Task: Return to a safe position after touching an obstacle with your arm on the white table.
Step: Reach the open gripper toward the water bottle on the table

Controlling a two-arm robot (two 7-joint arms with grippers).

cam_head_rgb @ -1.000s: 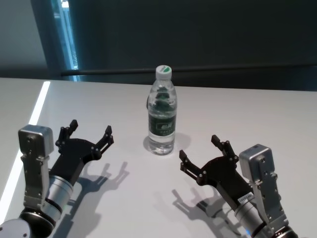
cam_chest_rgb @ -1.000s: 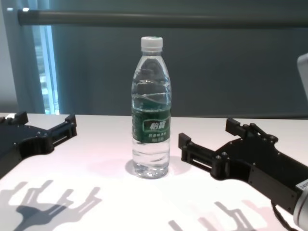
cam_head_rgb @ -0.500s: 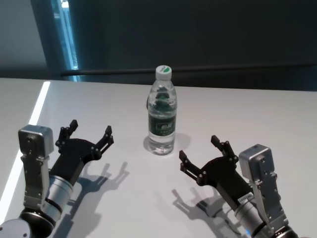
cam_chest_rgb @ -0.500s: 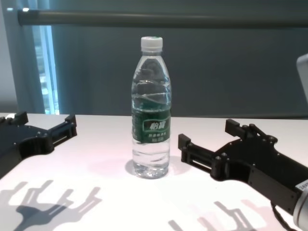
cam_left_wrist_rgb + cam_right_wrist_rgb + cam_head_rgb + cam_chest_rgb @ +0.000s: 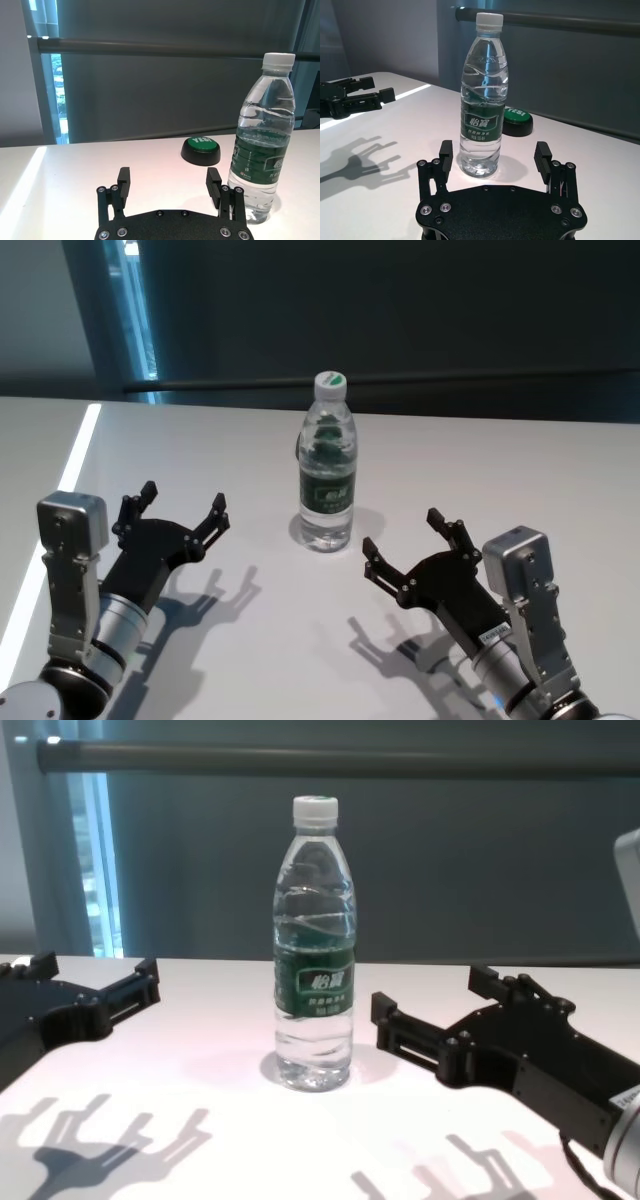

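Left pincer: held apart, empty, parked at 9 o'clock of the bottle.
Bottle: stood upright mid-worktop.
Right pincer: spread, empty, nearer; bottle found at its 11 o'clock, untouched.

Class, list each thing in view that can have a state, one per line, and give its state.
water bottle: upright on the white table, capped, untouched
left claw: open, empty, left of the bottle
right claw: open, empty, right of the bottle
green button: behind the bottle; pressed or not, cannot tell
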